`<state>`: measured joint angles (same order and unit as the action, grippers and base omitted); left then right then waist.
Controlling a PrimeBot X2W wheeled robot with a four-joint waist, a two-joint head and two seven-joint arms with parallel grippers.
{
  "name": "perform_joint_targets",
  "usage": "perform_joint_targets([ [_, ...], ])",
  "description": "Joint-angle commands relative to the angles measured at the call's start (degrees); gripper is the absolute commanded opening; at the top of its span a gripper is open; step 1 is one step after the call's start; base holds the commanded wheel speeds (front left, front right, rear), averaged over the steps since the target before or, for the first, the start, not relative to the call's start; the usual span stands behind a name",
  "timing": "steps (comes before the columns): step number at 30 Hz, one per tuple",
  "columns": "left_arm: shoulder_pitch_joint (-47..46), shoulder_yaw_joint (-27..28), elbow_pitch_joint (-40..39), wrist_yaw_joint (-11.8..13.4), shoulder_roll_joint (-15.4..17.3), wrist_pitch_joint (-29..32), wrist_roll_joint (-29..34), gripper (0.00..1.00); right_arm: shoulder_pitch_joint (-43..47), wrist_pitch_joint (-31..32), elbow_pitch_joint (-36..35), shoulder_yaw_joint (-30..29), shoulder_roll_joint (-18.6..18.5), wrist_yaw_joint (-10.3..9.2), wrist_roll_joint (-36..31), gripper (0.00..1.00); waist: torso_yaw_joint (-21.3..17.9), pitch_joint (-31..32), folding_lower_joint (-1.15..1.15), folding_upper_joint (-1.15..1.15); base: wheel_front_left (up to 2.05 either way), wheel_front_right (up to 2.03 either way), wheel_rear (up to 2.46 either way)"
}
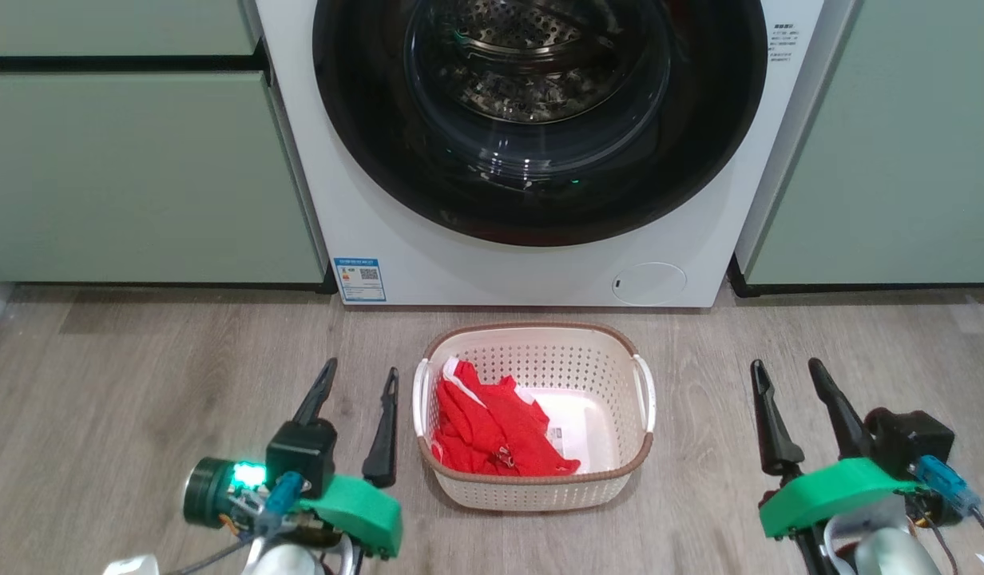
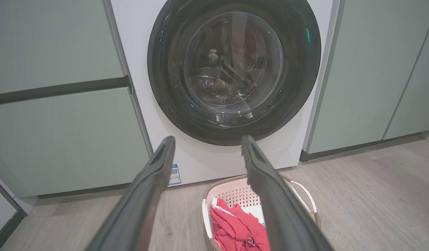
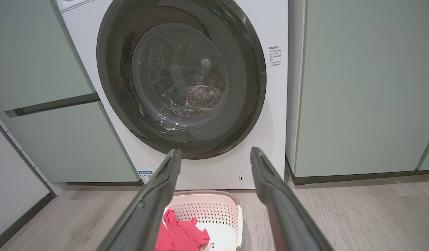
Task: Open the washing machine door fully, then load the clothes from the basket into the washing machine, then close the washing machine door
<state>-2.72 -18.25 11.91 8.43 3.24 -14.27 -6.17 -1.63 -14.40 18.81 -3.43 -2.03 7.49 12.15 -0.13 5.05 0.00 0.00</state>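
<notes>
The white washing machine [image 1: 396, 239] stands straight ahead with its round black-rimmed door [image 1: 540, 120] flat against the front, steel drum visible through the glass. On the floor before it sits the cream basket [image 1: 536, 339] holding the red clothes [image 1: 492, 431] in its left half. My left gripper [image 1: 360, 382] hovers open just left of the basket, nothing between its fingers. My right gripper [image 1: 787, 374] is open to the basket's right, also empty. The wrist views show the door [image 2: 232, 69] [image 3: 181, 76], the basket [image 2: 305, 195] [image 3: 207, 209] and the clothes [image 2: 235, 228] [image 3: 181, 235] past each pair of spread fingers.
Pale green cabinets [image 1: 140, 160] flank the machine on the left and right [image 1: 899, 144]. A blue label sticker [image 1: 359, 279] and a round service flap [image 1: 648, 283] mark the machine's lower front. Wood-look floor [image 1: 140, 383] spreads around the basket.
</notes>
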Motion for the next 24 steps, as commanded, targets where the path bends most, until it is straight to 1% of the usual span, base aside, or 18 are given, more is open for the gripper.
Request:
perform_joint_targets([
  [1, -2.98, 2.57, -1.5, -0.1, -0.29, -0.73, -0.55, 1.0, -3.03, -0.6, -1.39, 1.58, -0.85, 0.0, -0.17, 1.0, 0.0, -0.02, 0.0, 0.0, 0.0, 0.0, 0.0],
  [3, -2.86, 3.11, -1.04, -0.05, -0.32, -0.73, -1.46, 1.0, -3.08, -0.6, -1.19, 1.62, -0.85, 0.0, 0.03, 1.0, -0.01, -0.05, 0.0, 0.0, 0.0, 0.0, 0.0],
  [5, -2.62, 3.9, -0.35, 0.67, -0.33, -0.73, -3.63, 1.0, -3.14, -0.6, -0.88, 1.73, -0.85, 0.0, 0.46, 1.0, -0.03, -0.06, 0.0, 0.0, 0.0, 0.0, 0.0],
  [8, -2.58, 4.27, 0.71, 1.17, -0.34, -0.73, -4.49, 1.0, -3.24, -0.6, -0.4, 1.86, -0.85, 0.0, 1.09, 1.0, -0.03, -0.07, 0.0, 0.0, 0.0, 0.0, 0.0],
  [24, -2.8, 4.39, 1.2, 0.59, -0.35, -0.73, -6.88, 1.0, -3.34, -0.6, -0.09, 2.09, -0.85, 0.0, 1.74, 1.0, 0.36, -0.15, 0.0, 0.0, 0.0, 0.0, 0.0],
])
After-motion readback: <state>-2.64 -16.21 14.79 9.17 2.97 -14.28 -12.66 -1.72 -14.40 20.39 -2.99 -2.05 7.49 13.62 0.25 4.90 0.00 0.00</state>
